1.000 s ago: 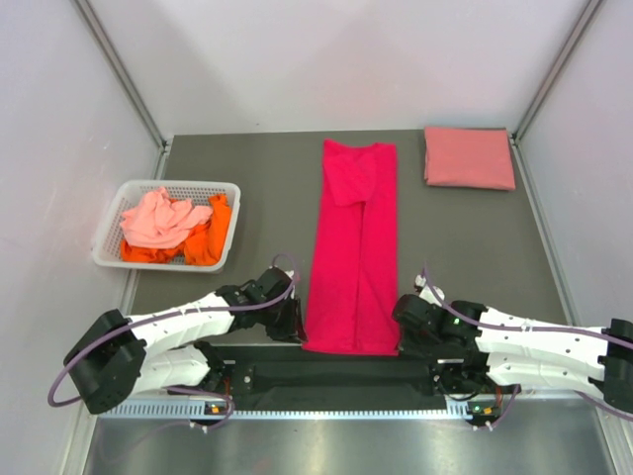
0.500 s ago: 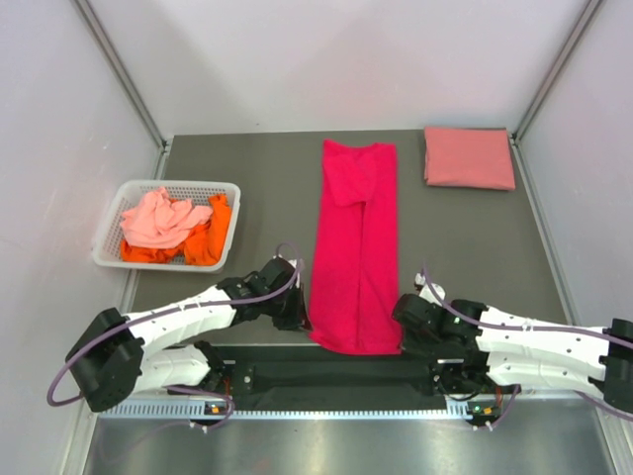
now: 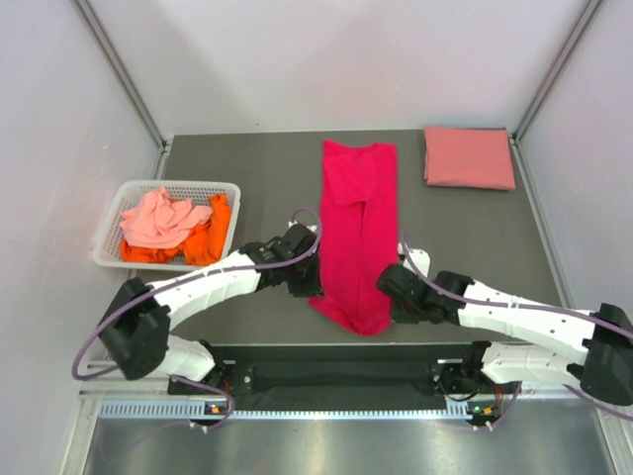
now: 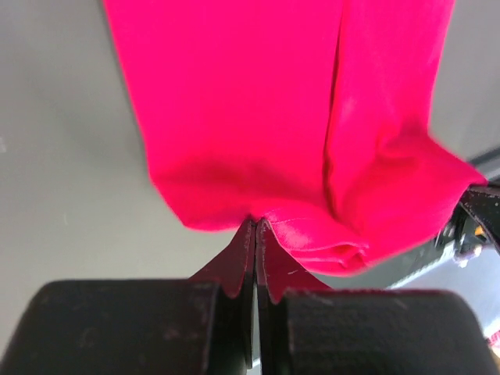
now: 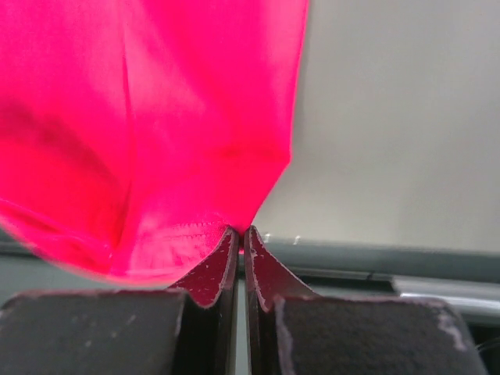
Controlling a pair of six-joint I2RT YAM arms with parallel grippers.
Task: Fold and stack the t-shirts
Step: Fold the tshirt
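A magenta-red t-shirt (image 3: 356, 223) lies as a long narrow strip down the middle of the table, its near end lifted and sagging. My left gripper (image 3: 314, 287) is shut on that end's left corner, and the cloth (image 4: 258, 117) hangs from the closed jaws. My right gripper (image 3: 388, 293) is shut on the right corner, where the hem (image 5: 148, 141) is pinched. A folded salmon pink t-shirt (image 3: 469, 157) lies at the far right. A pale coral t-shirt (image 3: 158, 220) and an orange t-shirt (image 3: 208, 242) sit crumpled in the basket.
The white slotted basket (image 3: 109, 255) stands at the table's left edge. Grey walls close in the table on the left, back and right. The arms' black base rail (image 3: 336, 376) runs along the near edge.
My left gripper has shut on the shirt's near left corner. Both grippers have moved away from the near edge, carrying the near hem up and over the strip.
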